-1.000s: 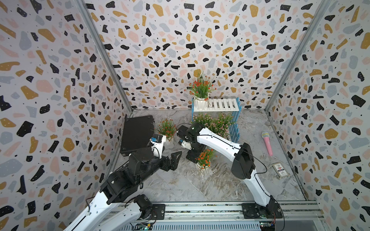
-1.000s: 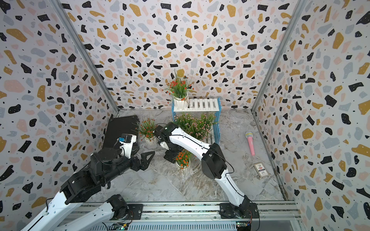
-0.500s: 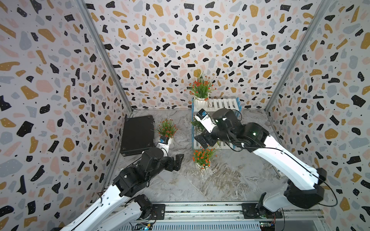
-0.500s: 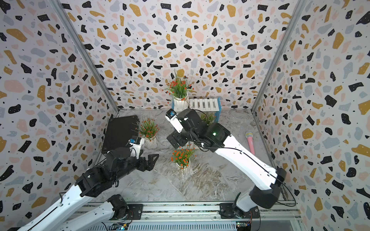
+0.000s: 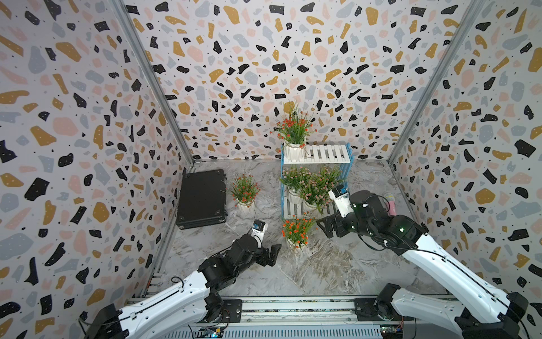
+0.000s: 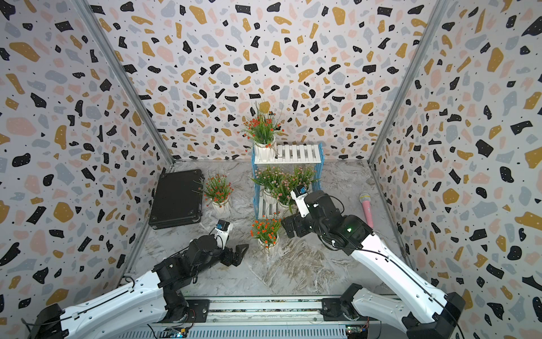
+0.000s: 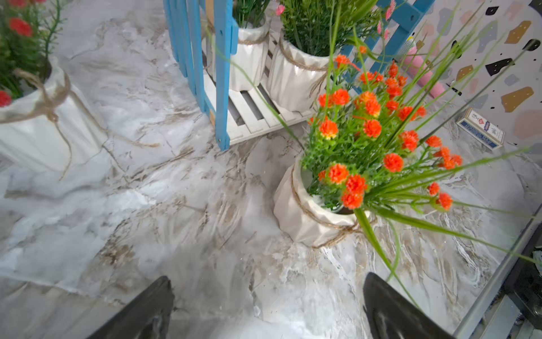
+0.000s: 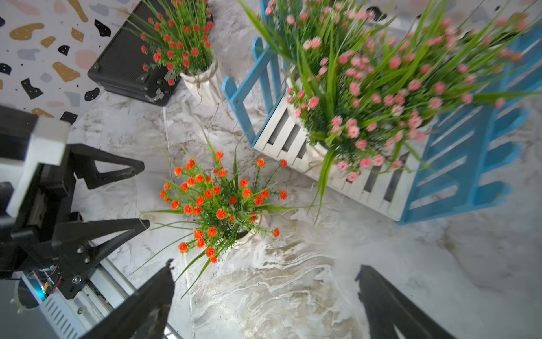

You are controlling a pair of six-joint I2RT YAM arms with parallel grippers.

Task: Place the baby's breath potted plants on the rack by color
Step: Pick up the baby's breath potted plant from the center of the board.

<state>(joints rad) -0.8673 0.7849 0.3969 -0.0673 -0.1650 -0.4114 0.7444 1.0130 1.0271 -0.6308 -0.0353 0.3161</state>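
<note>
The rack point(image 5: 328, 153) stands at the back, with white slats and blue sides. One red-orange baby's breath plant point(image 5: 294, 130) sits at the left end of its top shelf. Pink-flowered plants point(image 5: 312, 185) fill the lower shelf. Another red-orange plant point(image 5: 245, 190) stands on the floor beside the black case. A third red-orange plant point(image 5: 296, 231) stands on the floor in front of the rack, its pot point(image 7: 305, 211) upright. My left gripper point(image 5: 272, 254) is open just left of it. My right gripper point(image 5: 324, 227) is open just right of it, above the floor. Both are empty.
A black flat case point(image 5: 202, 202) lies at the left wall. A pink microphone point(image 6: 366, 210) lies by the right wall, with a small card box point(image 7: 481, 129) near it. The top shelf's right part is bare. The rail with the arm bases runs along the front edge.
My right arm has swung from the left of the rack to the right, so its gripper is now right of the front plant. My left gripper has shifted right. No plant moved.
</note>
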